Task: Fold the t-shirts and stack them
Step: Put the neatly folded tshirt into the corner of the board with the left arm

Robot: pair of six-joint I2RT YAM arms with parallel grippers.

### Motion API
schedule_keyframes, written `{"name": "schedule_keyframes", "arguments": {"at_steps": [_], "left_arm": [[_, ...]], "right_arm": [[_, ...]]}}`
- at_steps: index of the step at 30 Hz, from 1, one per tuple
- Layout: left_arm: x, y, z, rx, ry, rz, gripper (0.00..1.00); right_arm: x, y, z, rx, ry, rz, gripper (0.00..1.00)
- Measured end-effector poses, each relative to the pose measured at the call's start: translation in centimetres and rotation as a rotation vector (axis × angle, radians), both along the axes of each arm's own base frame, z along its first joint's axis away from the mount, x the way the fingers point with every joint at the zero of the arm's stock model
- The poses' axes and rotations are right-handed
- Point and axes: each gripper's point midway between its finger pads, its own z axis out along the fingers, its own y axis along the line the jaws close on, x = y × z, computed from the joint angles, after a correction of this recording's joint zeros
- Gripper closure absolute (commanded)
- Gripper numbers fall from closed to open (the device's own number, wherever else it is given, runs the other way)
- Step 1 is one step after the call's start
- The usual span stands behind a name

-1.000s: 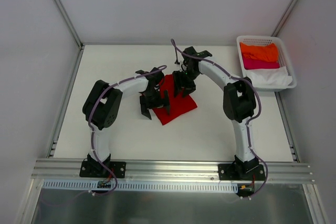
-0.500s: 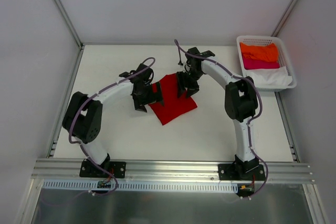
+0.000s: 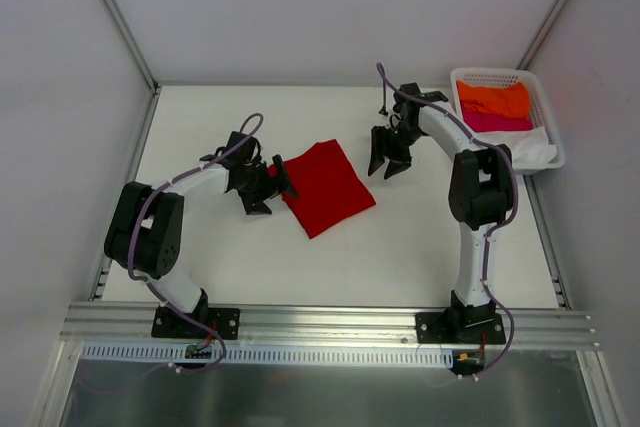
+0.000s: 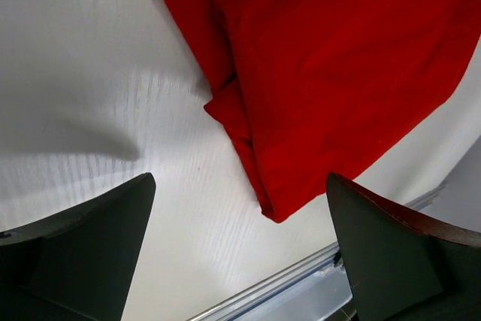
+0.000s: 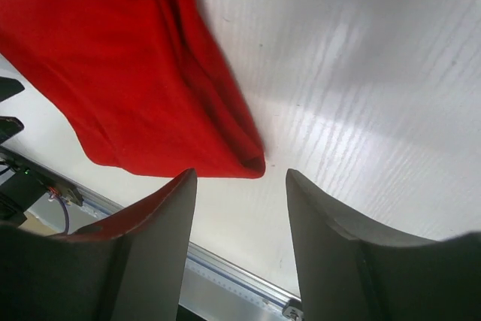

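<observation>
Folded red shirt [image 3: 325, 187] lies mid-counter [image 3: 400, 247], L hand [image 3: 270, 190] wide, empty, at its 9 o'clock, R hand [image 3: 385, 167] half-open, empty, at 2; orange shirt [image 3: 493, 99], pink shirt [image 3: 495, 123], white shirt [image 3: 520, 150] in basket [image 3: 497, 73] farther toward 2.

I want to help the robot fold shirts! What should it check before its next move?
1. Red shirt folded, lying on the table: ok.
2. Left gripper open, holding nothing: ok.
3. Right gripper open, holding nothing: ok.
4. Basket has an orange shirt, a pink shirt and a white shirt to fold: ok.
5. More shirts hidden underneath in the basket: cannot tell.
</observation>
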Motion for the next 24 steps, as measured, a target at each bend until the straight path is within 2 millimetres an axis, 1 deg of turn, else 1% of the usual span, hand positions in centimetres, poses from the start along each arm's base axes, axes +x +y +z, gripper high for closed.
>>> {"name": "schedule_keyframes", "arguments": {"at_steps": [2,4,8,11,13,16,20,24], "left_arm": [[0.5,-0.2,-0.4,-0.04,-0.005,0.003,0.01],[1.0,-0.5,-0.5,-0.069,-0.016,0.004,0.01],[1.9,-1.3,-0.2,-0.118,-0.05,0.001,0.01],[2.3,-1.5,-0.1,-0.132,-0.068,0.01,0.01],[2.4,-1.5,0.0,-0.135,-0.072,0.012,0.01],[2.6,-1.6,0.0,-0.138,-0.078,0.014,0.01],[2.6,-1.5,0.0,-0.137,-0.078,0.02,0.01],[2.5,-1.3,-0.2,-0.126,-0.062,0.032,0.01]], "right_arm": [[-0.2,-0.4,-0.4,0.001,0.015,-0.01,0.45],[-0.9,-0.6,-1.2,0.0,0.042,-0.013,0.45],[-2.6,-0.2,-2.5,0.035,0.114,-0.024,0.45],[-3.1,0.3,-3.4,0.075,0.138,-0.044,0.45],[-3.1,0.5,-3.7,0.102,0.145,-0.057,0.45],[-2.7,0.7,-3.9,0.137,0.138,-0.077,0.45],[-1.9,0.5,-4.1,0.152,0.114,-0.091,0.45],[-2.1,0.0,-4.5,0.151,0.114,-0.103,0.45]]}}
